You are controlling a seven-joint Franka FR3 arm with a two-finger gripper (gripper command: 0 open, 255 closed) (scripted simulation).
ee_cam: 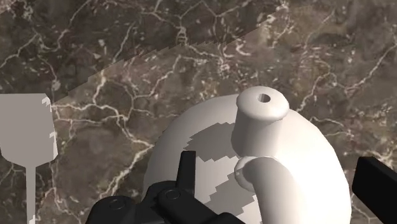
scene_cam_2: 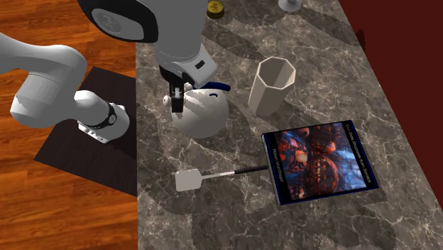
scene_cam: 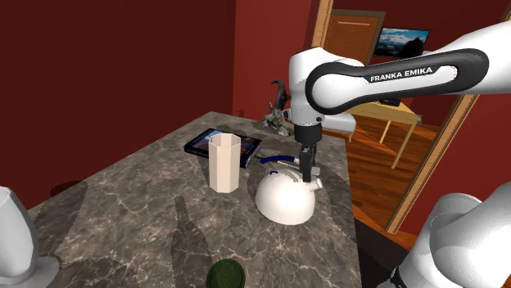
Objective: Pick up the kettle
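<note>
Kettle (ee_cam: 305, 143) lies just beneath and between spread fingers (ee_cam: 376, 183).

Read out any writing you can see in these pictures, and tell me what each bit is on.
"FRANKA EMIKA": white letters on the dark band of the arm, in the shoulder view.
Book: fine print along the cover's edges, too small to read.
Kettle and cup: no writing shows on them.
</note>
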